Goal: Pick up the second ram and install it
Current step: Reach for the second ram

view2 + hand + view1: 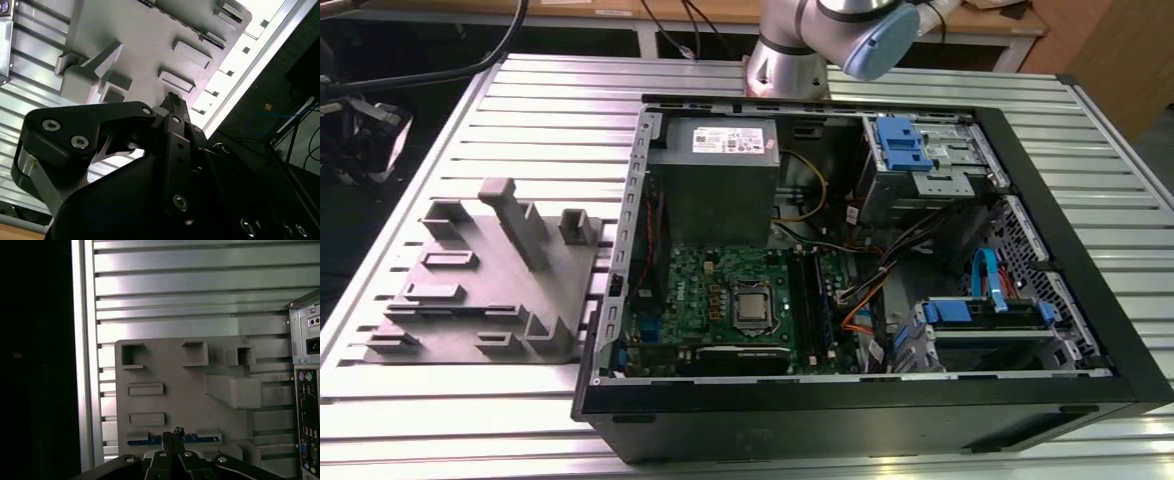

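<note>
Second ram [145,440] sits slotted along the grey holder tray's [170,365] edge in the first wrist view — gripper [173,432] hovering over it, claw pinched shut on nothing — with the open computer case [854,410] just beside the tray.

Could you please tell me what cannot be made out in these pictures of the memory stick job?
The memory stick: in the first wrist view the tool covers its middle, so contact cannot be judged.
The memory slots: too small in the exterior view to tell whether any is filled.
The arm: cut off by the exterior view's top edge.
The tray: in the second wrist view the tool hides part of it.
</note>
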Robot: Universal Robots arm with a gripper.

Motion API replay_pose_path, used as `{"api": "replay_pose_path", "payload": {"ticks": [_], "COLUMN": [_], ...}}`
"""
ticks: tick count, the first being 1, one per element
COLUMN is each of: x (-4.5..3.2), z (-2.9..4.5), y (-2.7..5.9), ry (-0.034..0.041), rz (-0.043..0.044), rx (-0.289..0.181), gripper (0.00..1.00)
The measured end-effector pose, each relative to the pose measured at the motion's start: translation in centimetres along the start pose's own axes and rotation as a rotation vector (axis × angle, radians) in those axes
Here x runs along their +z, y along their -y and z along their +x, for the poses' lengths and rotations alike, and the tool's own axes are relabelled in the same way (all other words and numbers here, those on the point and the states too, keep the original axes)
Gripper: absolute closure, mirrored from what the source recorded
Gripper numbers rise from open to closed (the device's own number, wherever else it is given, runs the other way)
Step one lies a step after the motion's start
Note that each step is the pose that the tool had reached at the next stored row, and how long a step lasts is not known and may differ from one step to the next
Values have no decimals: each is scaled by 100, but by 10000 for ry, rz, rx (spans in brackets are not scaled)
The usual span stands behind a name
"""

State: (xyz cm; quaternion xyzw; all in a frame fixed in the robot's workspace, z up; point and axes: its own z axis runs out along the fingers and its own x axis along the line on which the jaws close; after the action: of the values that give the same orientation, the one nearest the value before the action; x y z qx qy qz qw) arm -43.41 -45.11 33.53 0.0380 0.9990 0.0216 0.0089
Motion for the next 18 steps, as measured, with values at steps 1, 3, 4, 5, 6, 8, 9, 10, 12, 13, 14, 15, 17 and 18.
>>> {"api": "replay_pose_path", "payload": {"ticks": [1,3,4,5,6,8,9,10,12,13,14,15,17,18], "x": [10,28,37,49,58,80,92,106,131,144,157,170,196,211], "z": [-1,-1,-1,-2,-2,-3,-4,-5,-6,-7,-8,-8,-10,-10], "y": [8,21,28,37,46,67,78,91,116,129,141,153,177,191], "ry": [0,-1,-1,-1,-1,-1,-2,-1,-1,-2,-1,-1,-3,-4], "rz": [-1,0,1,0,1,1,0,1,0,1,0,0,1,1], "rx": [0,-1,0,0,-1,-1,-2,-3,-4,-4,-5,-5,-6,-6], "gripper": [93,93,93,93,93,93,93,93,93,93,93,93,93,93]}}
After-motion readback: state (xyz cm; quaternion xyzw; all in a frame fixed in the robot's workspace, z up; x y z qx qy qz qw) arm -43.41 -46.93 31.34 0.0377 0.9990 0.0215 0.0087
